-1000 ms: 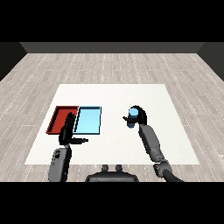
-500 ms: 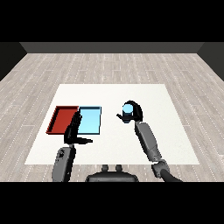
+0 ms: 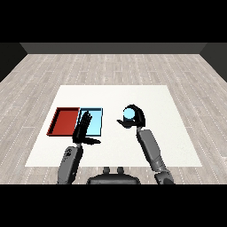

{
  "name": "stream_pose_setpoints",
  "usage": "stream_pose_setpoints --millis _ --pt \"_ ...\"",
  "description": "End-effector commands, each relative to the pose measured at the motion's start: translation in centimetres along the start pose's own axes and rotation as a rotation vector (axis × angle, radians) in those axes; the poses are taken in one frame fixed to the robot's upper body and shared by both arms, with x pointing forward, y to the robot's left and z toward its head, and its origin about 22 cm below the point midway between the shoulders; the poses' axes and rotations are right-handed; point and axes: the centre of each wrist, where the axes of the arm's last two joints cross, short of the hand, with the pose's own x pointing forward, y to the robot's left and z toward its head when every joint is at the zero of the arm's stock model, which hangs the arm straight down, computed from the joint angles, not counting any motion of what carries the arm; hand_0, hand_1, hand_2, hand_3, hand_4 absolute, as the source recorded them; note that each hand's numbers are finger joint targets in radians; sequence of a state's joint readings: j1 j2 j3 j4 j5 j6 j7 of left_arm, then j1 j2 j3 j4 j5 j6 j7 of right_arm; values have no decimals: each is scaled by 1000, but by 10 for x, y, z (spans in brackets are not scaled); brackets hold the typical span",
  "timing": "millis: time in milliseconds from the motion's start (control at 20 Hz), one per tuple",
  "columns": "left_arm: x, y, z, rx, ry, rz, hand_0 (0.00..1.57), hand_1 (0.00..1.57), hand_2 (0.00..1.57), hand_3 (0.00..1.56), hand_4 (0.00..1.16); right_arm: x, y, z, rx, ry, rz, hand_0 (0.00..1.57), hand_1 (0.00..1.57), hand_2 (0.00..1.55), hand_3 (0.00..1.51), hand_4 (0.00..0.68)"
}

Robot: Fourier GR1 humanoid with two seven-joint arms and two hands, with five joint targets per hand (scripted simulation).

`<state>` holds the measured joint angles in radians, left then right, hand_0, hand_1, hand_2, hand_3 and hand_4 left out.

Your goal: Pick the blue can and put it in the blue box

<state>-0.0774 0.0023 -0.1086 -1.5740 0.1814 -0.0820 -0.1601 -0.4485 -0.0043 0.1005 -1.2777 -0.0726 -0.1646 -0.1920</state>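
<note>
A blue can (image 3: 128,114) stands upright in my right hand (image 3: 135,119), whose fingers and thumb curl round it near the middle of the table. The light blue tray (image 3: 95,121) lies to the left of the can, beside the red tray (image 3: 65,120). My left hand (image 3: 82,130) is raised over the near edge of the light blue tray, fingers straight and thumb spread, holding nothing, and it hides part of that tray.
The white table (image 3: 146,97) spreads around both trays, with a grey plank floor (image 3: 111,66) beyond its edges. The two trays hold nothing visible.
My right hand has carried the blue can leftward, toward the light blue tray. The left hand has shifted a little to the right, over the light blue tray's near edge.
</note>
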Motion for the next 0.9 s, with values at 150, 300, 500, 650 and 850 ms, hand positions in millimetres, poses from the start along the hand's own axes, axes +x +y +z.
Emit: stream_pose_setpoints --millis 150,300,500,650,850 --pt "4 -20 -17 -26 65 15 0 0 0 0 0 -5 7 17 28 -13 -11 1462 1462 1466 1439 626" --pt "-28 -35 -10 -42 90 13 0 0 0 0 0 18 8 -5 41 0 -19 1452 1452 1463 1431 614" --pt "-20 -71 -15 -46 114 -30 0 0 0 0 0 1 34 7 58 -26 -3 1449 1449 1462 1430 621" --pt "-21 -61 -28 -42 116 -43 0 0 0 0 0 -3 15 -3 70 -37 -9 1442 1442 1451 1432 606" --pt "-33 -72 -36 -70 125 -81 0 0 0 0 0 9 50 4 120 -24 7 1433 1433 1455 1424 617"
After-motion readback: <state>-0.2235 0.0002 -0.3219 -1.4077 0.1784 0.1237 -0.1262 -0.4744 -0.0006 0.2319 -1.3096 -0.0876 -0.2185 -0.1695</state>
